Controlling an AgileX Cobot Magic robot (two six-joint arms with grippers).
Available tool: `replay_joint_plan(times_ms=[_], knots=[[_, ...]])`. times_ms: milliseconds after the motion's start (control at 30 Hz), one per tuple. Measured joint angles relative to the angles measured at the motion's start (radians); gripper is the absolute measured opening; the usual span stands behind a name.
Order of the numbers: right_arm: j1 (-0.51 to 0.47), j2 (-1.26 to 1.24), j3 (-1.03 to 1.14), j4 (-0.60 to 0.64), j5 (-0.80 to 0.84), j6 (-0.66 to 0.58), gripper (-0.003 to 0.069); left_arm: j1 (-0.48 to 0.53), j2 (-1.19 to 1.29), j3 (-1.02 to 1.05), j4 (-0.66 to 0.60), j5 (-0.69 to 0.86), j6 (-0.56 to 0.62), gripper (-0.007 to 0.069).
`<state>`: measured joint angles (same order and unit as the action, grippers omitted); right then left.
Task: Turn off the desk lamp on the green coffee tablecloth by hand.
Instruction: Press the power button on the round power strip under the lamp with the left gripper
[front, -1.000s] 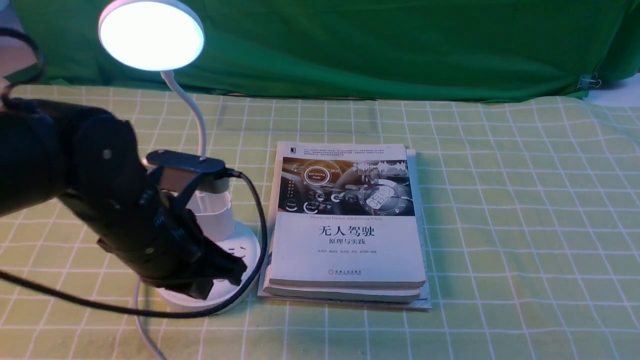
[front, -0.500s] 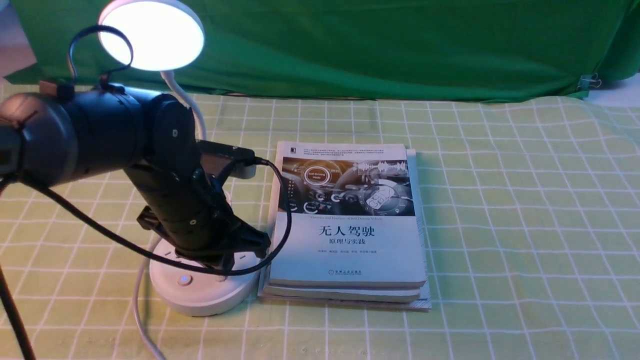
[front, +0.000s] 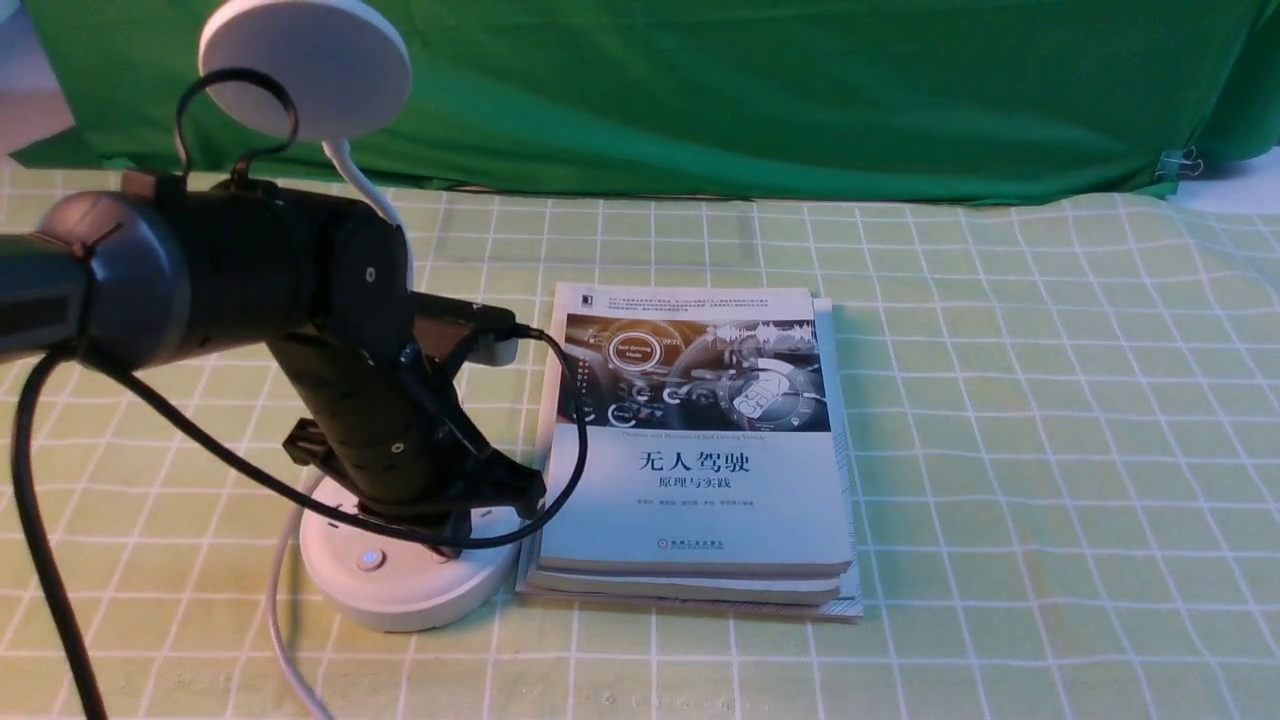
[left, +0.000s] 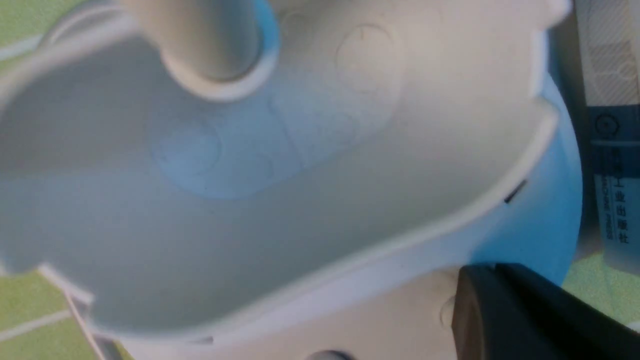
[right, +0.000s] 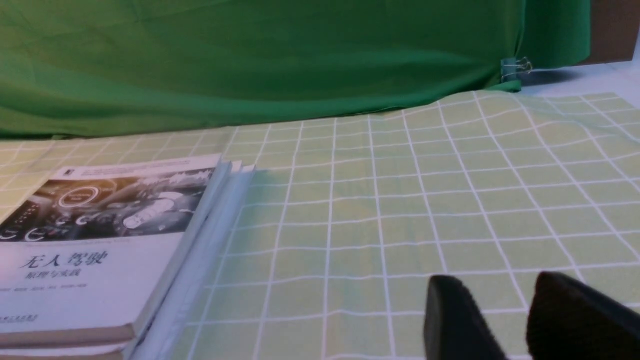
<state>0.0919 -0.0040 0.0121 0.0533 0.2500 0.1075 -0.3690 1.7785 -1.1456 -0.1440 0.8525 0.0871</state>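
Lower left of the front view, we see the desk lamp (front: 400, 590) base on the green coffee tablecloth (front: 1000, 450). The left hand (front: 455, 535) has its tip down on the base top; we cannot tell how its jaws stand. The books (front: 700, 500) lie just right of the base. The lamp head, upper left, looks unlit. The right hand (right: 495, 300) has its jaws apart, holding nothing.

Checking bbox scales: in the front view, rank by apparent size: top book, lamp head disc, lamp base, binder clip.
1. top book
2. lamp head disc and lamp base: look alike; base partly hidden by the left arm, so unranked
3. binder clip
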Motion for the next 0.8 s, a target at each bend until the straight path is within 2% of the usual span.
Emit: replay_joint_plan(times_ms=[267,800], knots=[[0.000,0.000,0.000,0.000,0.000,0.000,0.0238,0.000,-0.055,0.006,0.003,0.001,-0.010,0.0001],[0.000,0.000,0.000,0.000,-0.001,0.000,0.0238,0.000,0.012,-0.002,0.004,0.017,-0.013,0.0001]])
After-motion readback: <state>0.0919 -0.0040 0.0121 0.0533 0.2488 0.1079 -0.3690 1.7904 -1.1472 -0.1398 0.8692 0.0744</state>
